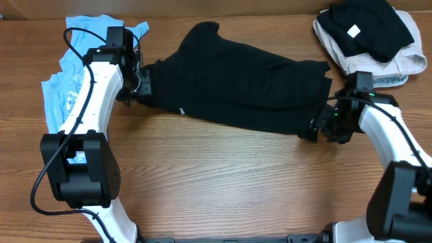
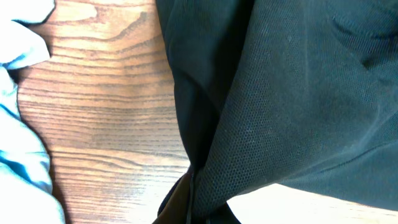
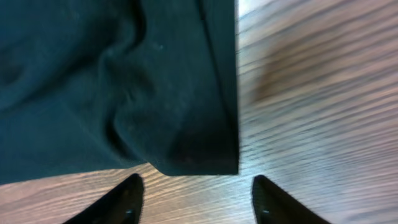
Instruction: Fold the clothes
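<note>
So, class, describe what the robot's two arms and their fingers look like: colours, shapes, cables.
Both the left arm and the right arm have smooth, rounded white links joined by bulky black joint housings. A thin black cable loops alongside the left arm. The right wrist view shows two black, tapered fingers.

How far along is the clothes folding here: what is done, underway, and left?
Done: a folded pile sits at the far right corner. In hand: the black garment lies spread out; the left gripper seems to pinch its left edge, the right gripper is open at its right corner. Left: folding it, then the crumpled blue shirt.
</note>
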Motion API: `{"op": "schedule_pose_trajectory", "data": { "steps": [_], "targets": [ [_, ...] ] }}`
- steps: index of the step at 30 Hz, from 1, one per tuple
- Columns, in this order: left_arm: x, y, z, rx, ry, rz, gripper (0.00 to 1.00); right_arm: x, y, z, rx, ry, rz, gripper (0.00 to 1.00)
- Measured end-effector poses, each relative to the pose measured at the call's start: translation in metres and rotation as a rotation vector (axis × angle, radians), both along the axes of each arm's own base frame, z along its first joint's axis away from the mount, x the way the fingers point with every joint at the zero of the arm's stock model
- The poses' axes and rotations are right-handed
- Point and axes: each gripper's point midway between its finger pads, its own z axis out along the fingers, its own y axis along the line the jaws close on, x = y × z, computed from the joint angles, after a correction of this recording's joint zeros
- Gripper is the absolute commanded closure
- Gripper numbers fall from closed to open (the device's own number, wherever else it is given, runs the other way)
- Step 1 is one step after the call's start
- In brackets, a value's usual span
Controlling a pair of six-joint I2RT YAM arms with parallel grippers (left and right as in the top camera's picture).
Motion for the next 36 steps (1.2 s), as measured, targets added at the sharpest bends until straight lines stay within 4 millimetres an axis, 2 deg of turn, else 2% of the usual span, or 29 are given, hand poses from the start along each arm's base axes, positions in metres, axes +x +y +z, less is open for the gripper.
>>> {"op": "schedule_pose_trajectory", "data": {
  "steps": [4, 9, 17, 21, 29, 32, 36],
  "targets": [
    [-0.002, 0.001, 0.0, 0.004, 0.009, -0.002, 0.96, -0.005, 0.011, -0.019, 0.005, 0.062, 0.03, 0.48],
    [-0.003, 0.001, -0.001, 0.006, 0.013, -0.002, 0.96, -0.009, 0.008, -0.036, -0.011, 0.119, 0.012, 0.54],
    [-0.003, 0.001, -0.001, 0.007, 0.012, -0.002, 0.96, -0.005, 0.004, -0.037, -0.034, 0.108, -0.012, 0.68],
    [-0.003, 0.002, -0.001, 0.014, 0.013, 0.0, 0.96, -0.004, 0.0, -0.041, -0.06, 0.096, -0.013, 0.86],
    [-0.011, 0.015, -0.002, 0.085, 0.047, 0.011, 0.96, -0.016, -0.004, -0.047, -0.08, 0.136, -0.021, 0.92],
    [-0.017, 0.02, -0.003, 0.113, 0.072, 0.015, 0.96, -0.026, -0.003, -0.046, -0.079, 0.178, -0.018, 0.96],
    [-0.021, 0.023, -0.003, 0.134, 0.089, 0.017, 0.95, -0.036, -0.002, -0.046, -0.075, 0.219, -0.018, 0.96]
  ]
}}
